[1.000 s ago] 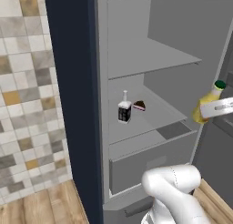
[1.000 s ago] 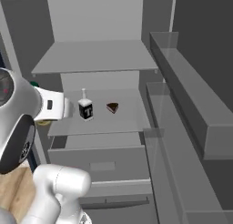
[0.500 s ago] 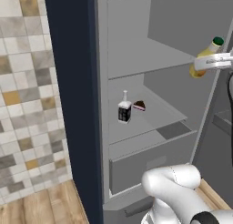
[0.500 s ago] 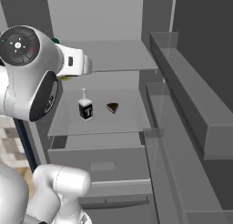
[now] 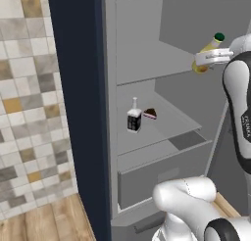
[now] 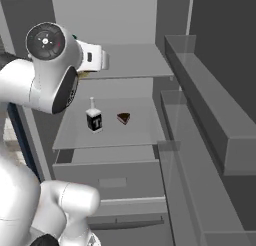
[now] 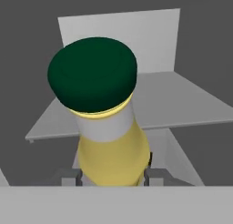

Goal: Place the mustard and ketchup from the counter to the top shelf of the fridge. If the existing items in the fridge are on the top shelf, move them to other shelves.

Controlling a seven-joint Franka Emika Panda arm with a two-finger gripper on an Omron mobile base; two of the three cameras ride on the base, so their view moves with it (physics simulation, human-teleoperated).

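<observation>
The mustard (image 5: 207, 54) is in my grip: in the hand view (image 7: 107, 127) its yellow body sits clamped between the two finger tips, green cap tilted back toward the hand. The gripper (image 5: 210, 59) is closed on the bottle, which I hold tilted, cap uppermost, out in front of the fridge (image 5: 78, 112) opening at about the height of the top shelf (image 5: 147, 73). I judge that it has not crossed over the shelf yet; in the hand view the grey panel (image 7: 182, 104) lies beyond and below the cap, with nothing on the part I can see.

So the first bottle is picked up and raised to the fridge, but not yet set down. What is left for it, as I read it, is to carry it inward over the top shelf, lower it upright and let go.

The existing items are not in my way. The clear bottle (image 5: 134, 116) with the black label and the cake wedge (image 5: 150, 113) stand just beside each other on the shelf below the top shelf; in the right base view I see the clear bottle (image 6: 94, 119) and the cake wedge (image 6: 123, 118) there too. Since they are not on the top shelf, I judge that no moving of them is needed.

The ketchup and the counter are not before me from where the base stands, so that bottle is probably still to be fetched. Roughly, I am under halfway through.
</observation>
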